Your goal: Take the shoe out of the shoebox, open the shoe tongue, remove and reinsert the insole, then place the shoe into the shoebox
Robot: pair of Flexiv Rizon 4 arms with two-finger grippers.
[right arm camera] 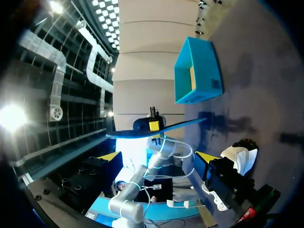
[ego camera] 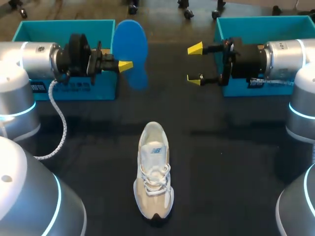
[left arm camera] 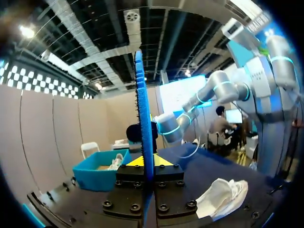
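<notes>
A white and beige shoe (ego camera: 154, 170) lies on the black table (ego camera: 226, 157) in the middle, toe toward me; it also shows beside my left gripper as the shoe (left arm camera: 222, 197) and beside my right gripper as the shoe (right arm camera: 241, 154). My left gripper (ego camera: 126, 65) is shut on a blue insole (ego camera: 131, 50), held upright above the table. Edge-on between the yellow tips stands the insole (left arm camera: 144, 128). My right gripper (ego camera: 195, 64) is open, facing the insole from the right with a gap between. Ahead of it the insole (right arm camera: 156, 128) shows in the left gripper (right arm camera: 154, 125).
A teal shoebox (ego camera: 64, 59) stands at the back left behind my left arm, another teal shoebox (ego camera: 263, 54) at the back right behind my right arm. The left shoebox (right arm camera: 195, 71) also shows in the right wrist view.
</notes>
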